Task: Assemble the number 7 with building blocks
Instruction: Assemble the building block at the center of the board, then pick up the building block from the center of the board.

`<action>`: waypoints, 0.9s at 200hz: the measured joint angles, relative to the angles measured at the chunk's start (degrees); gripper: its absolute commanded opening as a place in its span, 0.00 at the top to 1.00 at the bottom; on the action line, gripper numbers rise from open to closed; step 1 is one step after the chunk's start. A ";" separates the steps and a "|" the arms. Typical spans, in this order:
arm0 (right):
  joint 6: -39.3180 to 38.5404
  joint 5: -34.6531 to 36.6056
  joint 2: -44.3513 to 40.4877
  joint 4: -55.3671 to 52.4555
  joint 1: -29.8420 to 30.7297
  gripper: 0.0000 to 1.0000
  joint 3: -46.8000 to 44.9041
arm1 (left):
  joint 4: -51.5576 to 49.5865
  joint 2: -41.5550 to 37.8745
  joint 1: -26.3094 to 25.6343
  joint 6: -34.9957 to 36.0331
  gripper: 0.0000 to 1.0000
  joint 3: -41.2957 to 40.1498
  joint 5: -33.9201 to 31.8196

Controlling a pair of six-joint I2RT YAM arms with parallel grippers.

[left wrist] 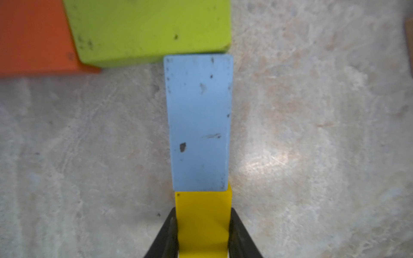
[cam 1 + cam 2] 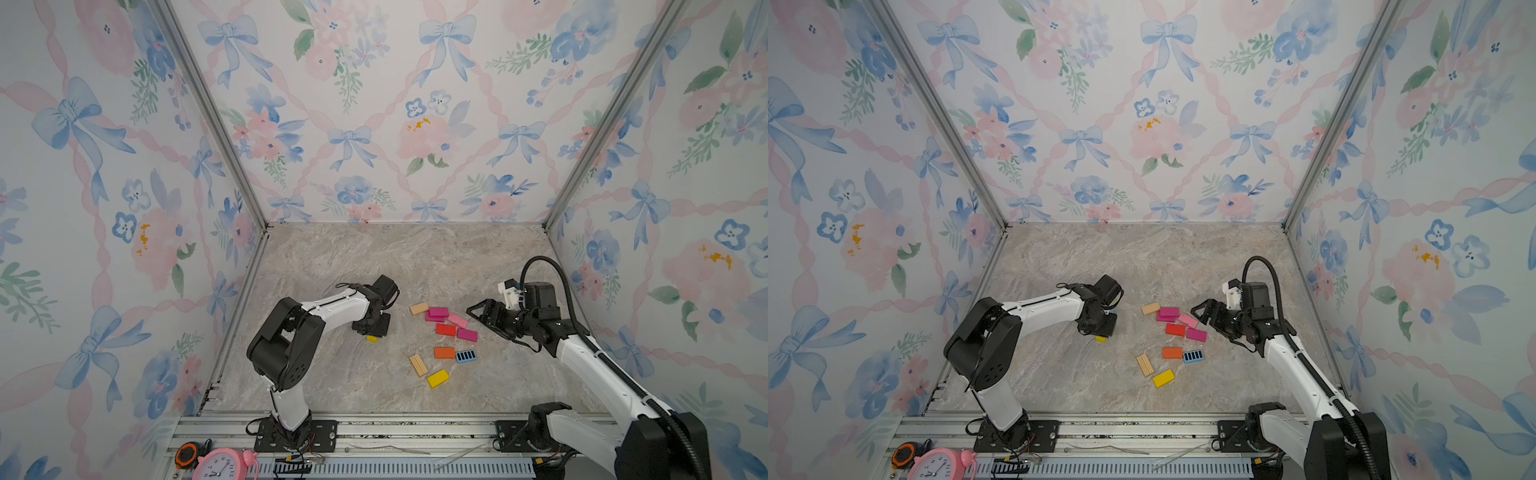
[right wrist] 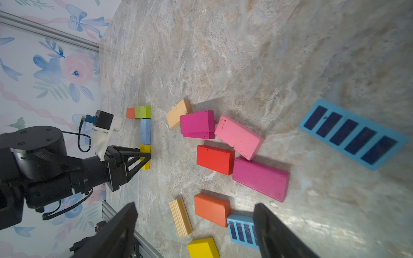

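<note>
Fingers (image 1: 169, 232) of the left gripper (image 1: 202, 211) are hugging the yellow block (image 1: 202, 234); gripping or touching, I cannot tell. Beyond it, one light blue block (image 1: 199, 122), one green block (image 1: 147, 29) and one cropped orange block (image 1: 33, 38) are forming the number 7 (image 3: 145, 131), mostly hidden under the arm (image 2: 332, 309) in both top views. Right gripper (image 3: 194, 207) is hanging wide open beside loose building blocks (image 3: 215, 159).

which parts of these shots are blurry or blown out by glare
Left wrist view: the green block and orange block are soft, the light blue block is sharp, and a glare patch sits on the table. Right wrist view: fingers of the right gripper are out of focus; the near striped blue block looks soft.
</note>
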 measured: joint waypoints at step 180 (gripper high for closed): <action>-1.33 3.30 0.09 -3.04 4.81 0.16 2.12 | 0.15 -19.02 -9.97 3.89 0.27 2.19 1.64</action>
